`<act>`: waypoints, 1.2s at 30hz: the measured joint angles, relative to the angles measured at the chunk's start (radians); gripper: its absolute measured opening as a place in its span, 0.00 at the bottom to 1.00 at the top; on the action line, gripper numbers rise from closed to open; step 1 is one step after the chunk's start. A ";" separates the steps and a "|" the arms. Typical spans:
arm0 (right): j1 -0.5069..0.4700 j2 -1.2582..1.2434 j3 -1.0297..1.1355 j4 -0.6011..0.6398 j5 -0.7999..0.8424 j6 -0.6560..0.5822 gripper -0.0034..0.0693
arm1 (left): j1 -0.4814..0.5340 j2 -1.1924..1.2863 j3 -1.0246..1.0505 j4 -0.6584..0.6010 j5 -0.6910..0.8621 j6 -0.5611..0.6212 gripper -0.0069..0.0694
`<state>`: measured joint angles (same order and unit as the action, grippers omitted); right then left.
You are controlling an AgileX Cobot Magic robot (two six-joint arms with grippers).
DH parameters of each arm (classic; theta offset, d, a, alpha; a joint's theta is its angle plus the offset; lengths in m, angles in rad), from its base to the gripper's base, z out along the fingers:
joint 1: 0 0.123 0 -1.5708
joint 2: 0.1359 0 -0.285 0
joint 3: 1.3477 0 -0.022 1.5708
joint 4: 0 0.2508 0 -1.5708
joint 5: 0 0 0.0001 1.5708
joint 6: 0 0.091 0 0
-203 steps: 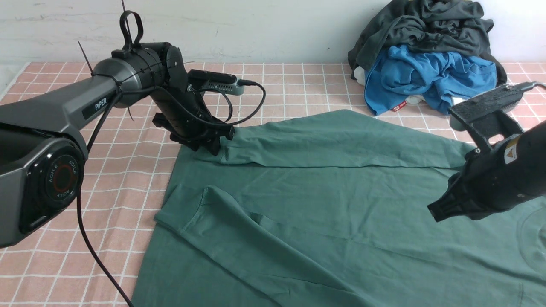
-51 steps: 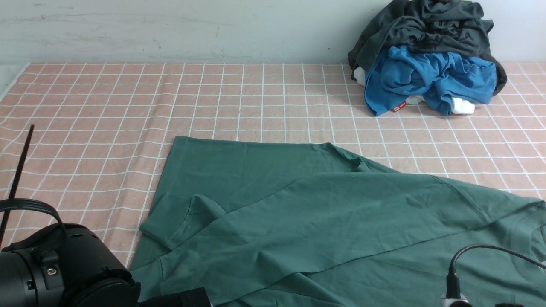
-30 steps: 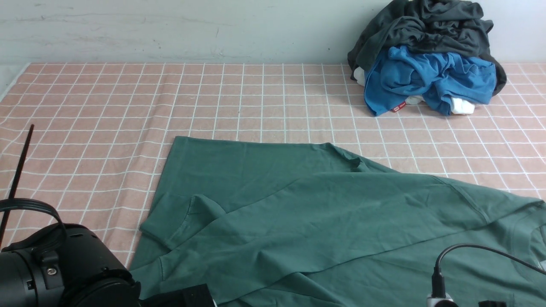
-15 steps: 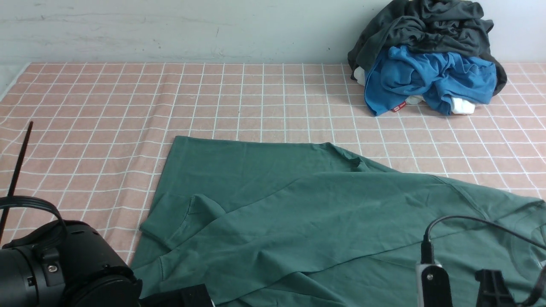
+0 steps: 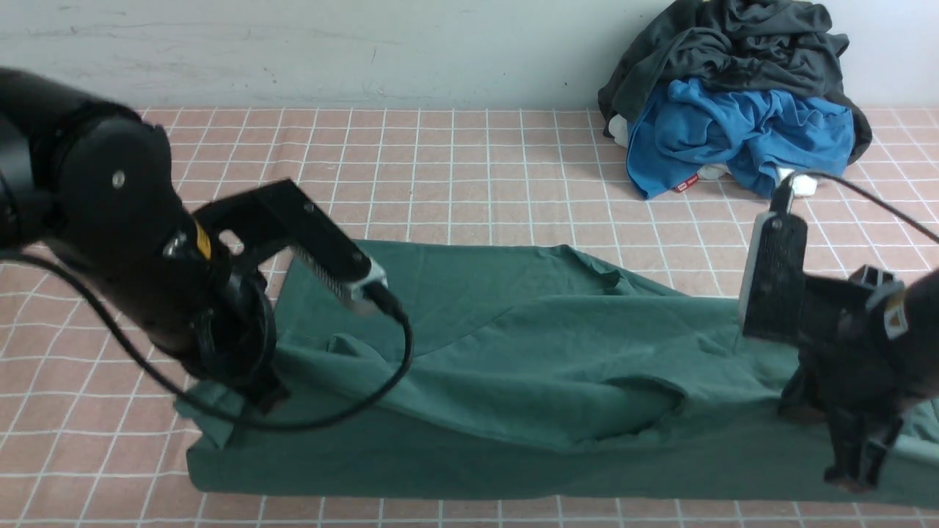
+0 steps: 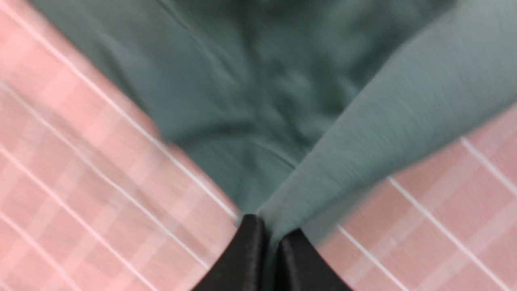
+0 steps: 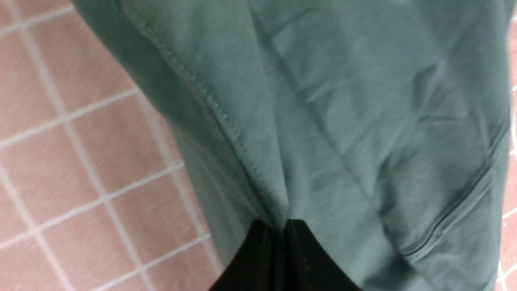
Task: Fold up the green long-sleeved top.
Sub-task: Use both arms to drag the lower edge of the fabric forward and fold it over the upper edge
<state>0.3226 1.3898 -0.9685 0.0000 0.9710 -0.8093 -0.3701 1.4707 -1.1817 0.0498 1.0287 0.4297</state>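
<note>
The green long-sleeved top (image 5: pixel 513 367) stretches across the pink checked cloth, its near edge raised and folded over toward the far side. My left gripper (image 5: pixel 249 392) is shut on the top's near left part, and green fabric (image 6: pixel 250 81) fans out from the closed left gripper (image 6: pixel 270 234). My right gripper (image 5: pixel 851 469) is shut on the near right part. A stitched seam of the top (image 7: pixel 343 101) runs into the closed right gripper (image 7: pixel 278 226). Between the two grips the cloth sags in a long fold.
A heap of clothes sits at the back right by the wall: a dark charcoal garment (image 5: pixel 733 44) on top of a bright blue garment (image 5: pixel 733 139) with a red tag. The pink checked tablecloth (image 5: pixel 440 169) covers the table.
The left arm has risen from the frame's bottom edge and swung forward, pulling the top's near edge up and over. The right gripper has closed on the cloth.
</note>
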 joint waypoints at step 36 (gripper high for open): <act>-0.142 0.635 -0.583 0.166 -0.183 0.479 0.54 | 0.165 0.712 -0.600 0.078 -0.270 -0.188 0.51</act>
<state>0.1801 2.0251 -1.5517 0.1663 0.7882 -0.3303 -0.2054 2.1824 -1.7814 0.1280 0.7591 0.2415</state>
